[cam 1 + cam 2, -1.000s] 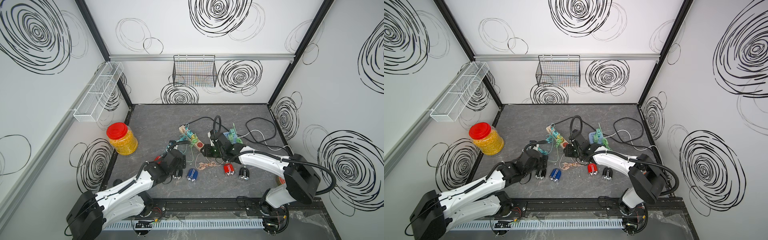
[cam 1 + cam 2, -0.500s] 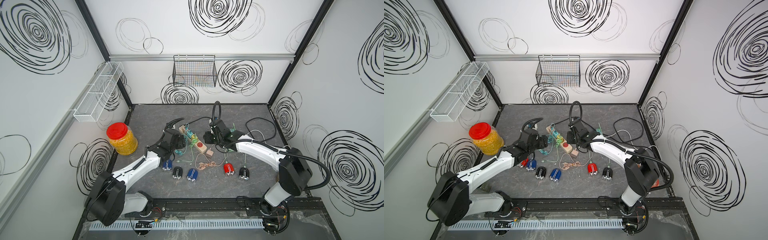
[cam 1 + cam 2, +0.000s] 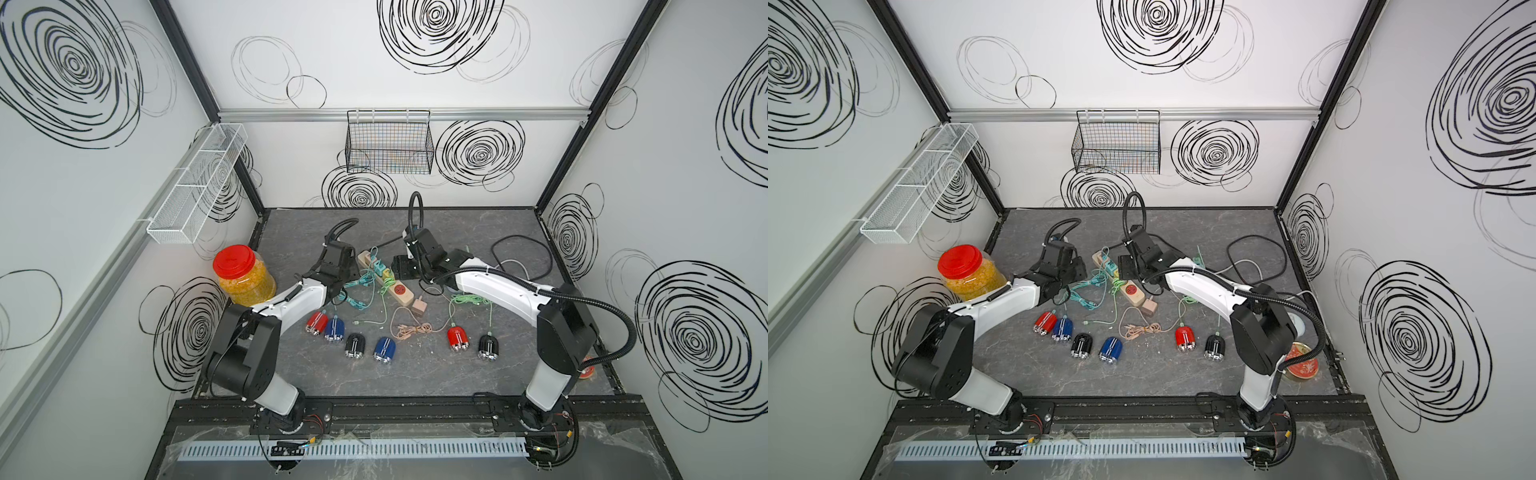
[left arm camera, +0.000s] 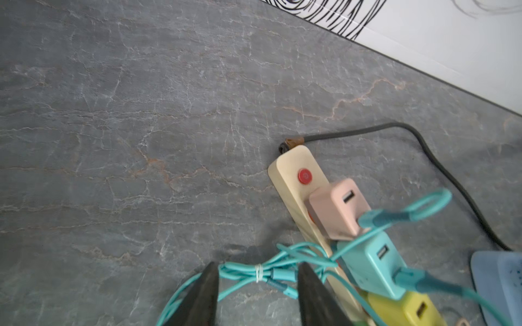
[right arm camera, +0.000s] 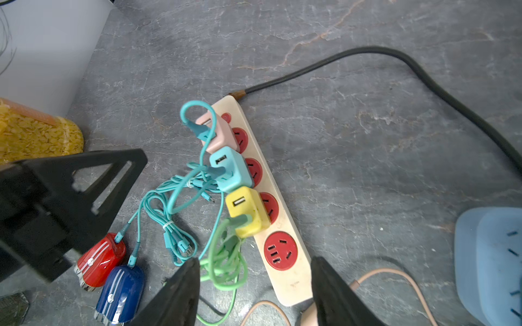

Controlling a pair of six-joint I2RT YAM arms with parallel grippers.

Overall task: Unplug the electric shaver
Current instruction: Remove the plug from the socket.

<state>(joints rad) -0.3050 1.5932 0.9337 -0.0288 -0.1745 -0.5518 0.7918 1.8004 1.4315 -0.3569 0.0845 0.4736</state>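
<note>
Several small electric shavers lie in a row at the front: red [image 3: 316,322], blue [image 3: 335,328], black [image 3: 355,345], and others to the right. Teal cables run from the red shaver [image 5: 100,259] and the blue shaver [image 5: 120,293] toward the teal adapter [image 5: 230,169] on the cream power strip [image 3: 388,278]. My left gripper [image 4: 257,265] is open, its fingers straddling the tied teal cable bundle [image 4: 260,275] beside the strip. My right gripper [image 5: 255,259] is open above the strip's free end and the green cable [image 5: 226,265]. Both grippers flank the strip in a top view, left gripper [image 3: 1077,268] and right gripper [image 3: 1125,268].
A pink adapter [image 5: 217,132] and a yellow adapter [image 5: 248,211] also sit in the strip. A loose pink adapter [image 3: 419,307] lies by its end. A red-lidded jar [image 3: 243,274] stands at the left, a light blue object [image 5: 491,262] at the right. The strip's black cord [image 5: 423,76] curves away.
The left arm has moved back from the row of shavers to the power strip. The left jaws have narrowed around the teal bundle and the right jaws have widened.
</note>
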